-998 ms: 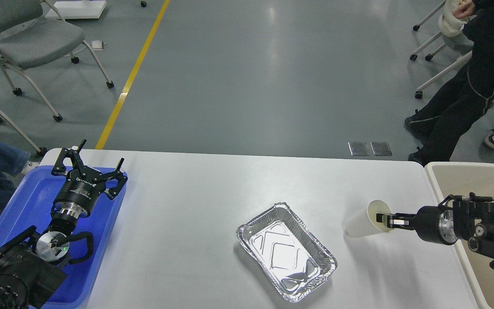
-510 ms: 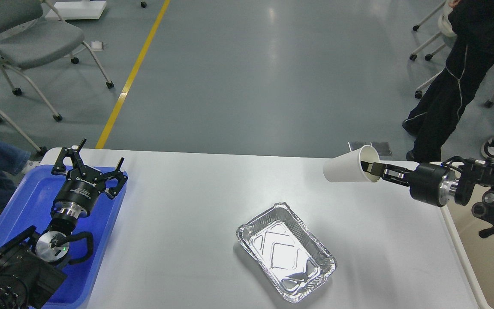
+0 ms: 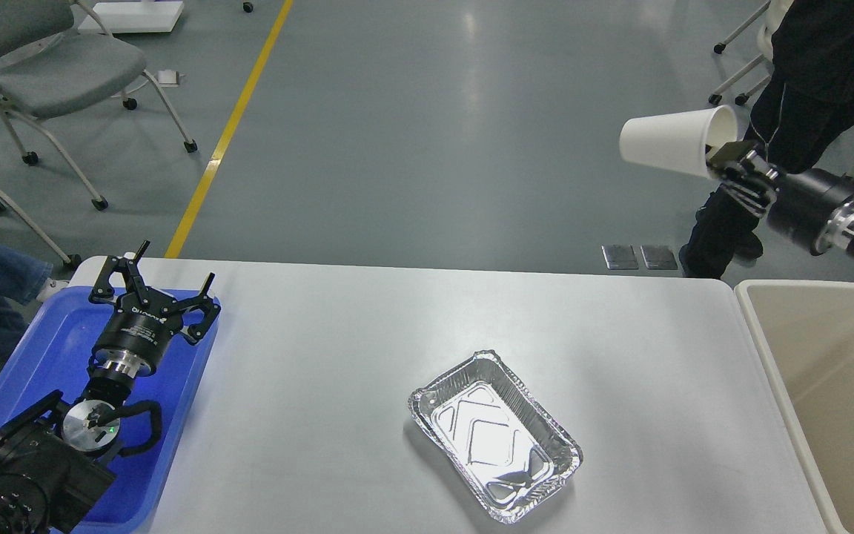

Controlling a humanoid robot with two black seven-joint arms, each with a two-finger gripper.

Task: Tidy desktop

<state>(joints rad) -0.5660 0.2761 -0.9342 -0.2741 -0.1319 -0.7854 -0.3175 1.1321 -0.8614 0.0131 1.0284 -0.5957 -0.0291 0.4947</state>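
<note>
The white desktop [image 3: 338,356] fills the lower view. An empty foil tray [image 3: 494,436] lies on it right of centre. My right gripper [image 3: 727,159] is shut on the rim of a white paper cup [image 3: 672,141], held on its side high above the desktop's far right corner. My left gripper [image 3: 151,278] is open and empty, hovering over the blue plastic tray [image 3: 56,348] at the left edge.
A beige bin [image 3: 827,371] stands against the desktop's right end. A person in black [image 3: 812,67] stands behind the cup at the far right. Grey chairs [image 3: 49,67] stand at the far left on the floor.
My right gripper lifted the paper cup from the desktop, up and to the right, until it is high above the far right corner. The left arm has not moved. The person shifted.
</note>
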